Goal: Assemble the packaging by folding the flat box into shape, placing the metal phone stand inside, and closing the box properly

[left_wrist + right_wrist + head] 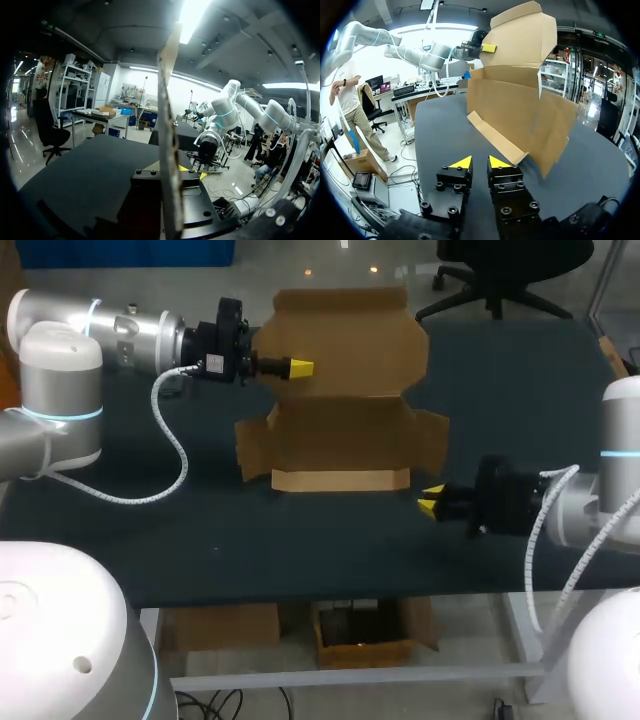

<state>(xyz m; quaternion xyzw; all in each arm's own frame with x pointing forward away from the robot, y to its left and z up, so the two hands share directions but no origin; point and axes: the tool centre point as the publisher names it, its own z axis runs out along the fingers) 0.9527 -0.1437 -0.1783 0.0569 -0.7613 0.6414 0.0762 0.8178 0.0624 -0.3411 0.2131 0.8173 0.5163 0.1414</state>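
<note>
Brown corrugated cardboard box [340, 430] standing half-folded on your dark matte counter [200, 540], left jaws pinching its top flap, edge-on from that wrist, right jaws slightly parted, empty

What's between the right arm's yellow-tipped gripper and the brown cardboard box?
Only bare dark table top lies between the right gripper and the brown cardboard box, seen in the right wrist view.

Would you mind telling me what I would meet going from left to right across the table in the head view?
Left arm → left gripper, at the left edge of the raised flap → cardboard box → right gripper, near the box's front right corner → right arm.
</note>
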